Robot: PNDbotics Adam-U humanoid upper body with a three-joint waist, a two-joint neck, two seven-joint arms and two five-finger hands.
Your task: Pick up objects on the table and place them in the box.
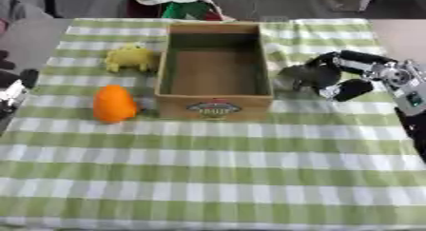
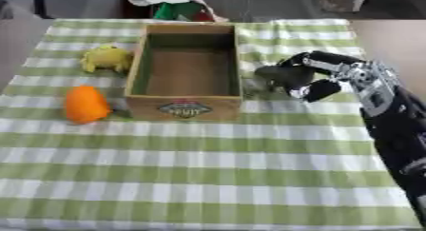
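Right hand (image 2: 320, 80): fingers curled round a dark grey object (image 2: 279, 75) on the counter (image 2: 216, 178), just right of the box (image 2: 185, 106). Advised: lift above the rim before crossing. Left hand (image 1: 13, 90): fingers indiscernible.

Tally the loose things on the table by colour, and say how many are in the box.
Orange: 1, the orange thing left of the box.
Yellow: 1, the yellow thing behind it.
Dark grey: 1, the grey thing right of the box, with the right hand curled round it.
In the box: 0.
Total: 3.
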